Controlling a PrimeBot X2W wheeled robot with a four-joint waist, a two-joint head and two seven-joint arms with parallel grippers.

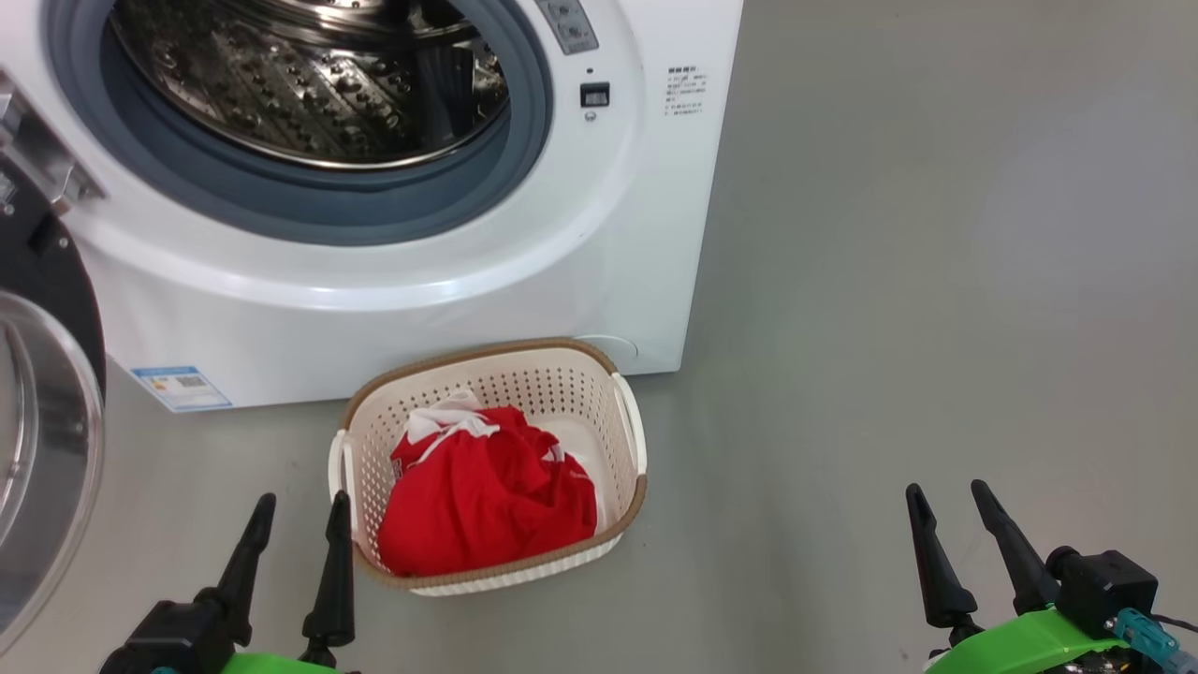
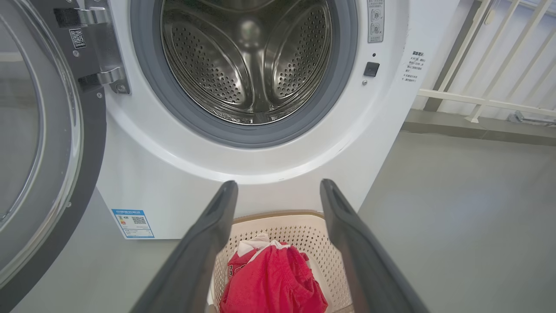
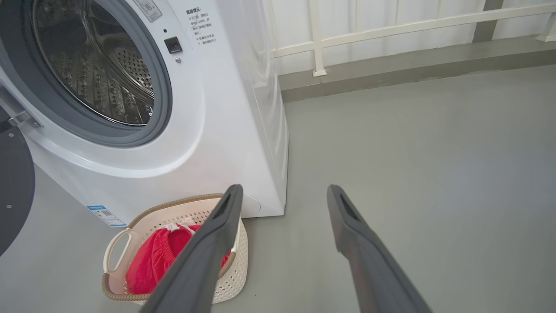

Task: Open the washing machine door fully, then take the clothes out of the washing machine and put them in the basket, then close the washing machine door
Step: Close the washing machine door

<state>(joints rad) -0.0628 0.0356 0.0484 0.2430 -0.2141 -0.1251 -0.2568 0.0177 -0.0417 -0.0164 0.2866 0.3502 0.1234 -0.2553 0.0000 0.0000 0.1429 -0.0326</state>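
Entry: large round washing machine door with a glossy black rim and bulging clear glass window [image 1: 42, 421], swung wide on its hinge at the left side of the big white front-loading washing machine [image 1: 374, 300]. It lies to the left of the left fingers [image 1: 245, 552] and well apart from the right fingers [image 1: 931, 552]. Both pairs of fingers are spread wide, and nothing is held. The perforated steel drum [image 1: 309, 84] is seen bare. The bright red clothes with white trim [image 1: 487, 496] are lodged in the small cream perforated plastic basket [image 1: 562, 384], which is set on the grey floor [image 1: 889, 328] just before the machine's front. Only the closing is judged to remain. The left arm is judged the nearer, and the door's free edge would need to be swept rightward toward the opening.
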